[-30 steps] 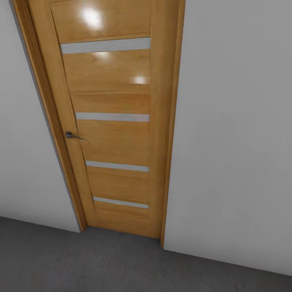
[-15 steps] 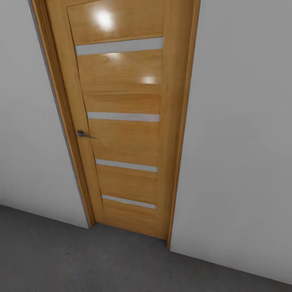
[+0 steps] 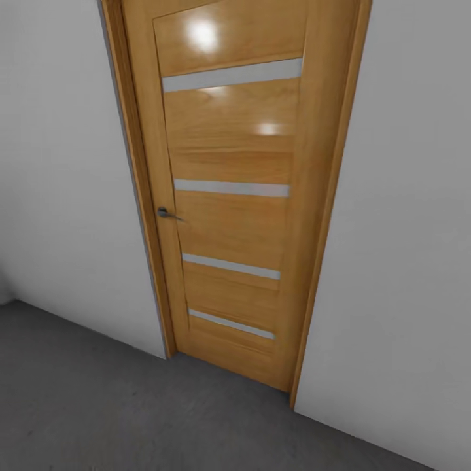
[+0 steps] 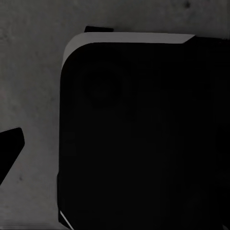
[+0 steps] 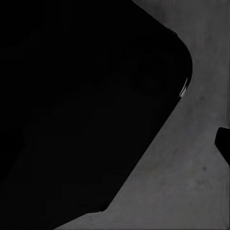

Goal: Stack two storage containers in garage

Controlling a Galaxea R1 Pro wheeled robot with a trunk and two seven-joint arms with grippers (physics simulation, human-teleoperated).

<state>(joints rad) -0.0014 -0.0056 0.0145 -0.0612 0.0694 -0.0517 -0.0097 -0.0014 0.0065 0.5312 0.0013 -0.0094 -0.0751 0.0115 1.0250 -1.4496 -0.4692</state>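
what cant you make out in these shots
- Top of the wooden door: cut off by the head view's upper edge.
- Left wrist view: a black rounded body covers most of the grey floor.
- Right wrist view: a dark mass blocks much, so gripper state is unreadable.

Black robot body (image 5: 81, 110) over floor (image 5: 182, 191) (grey concrete)

floor (image 3: 98, 405): dark grey mottled concrete | meets wall and door
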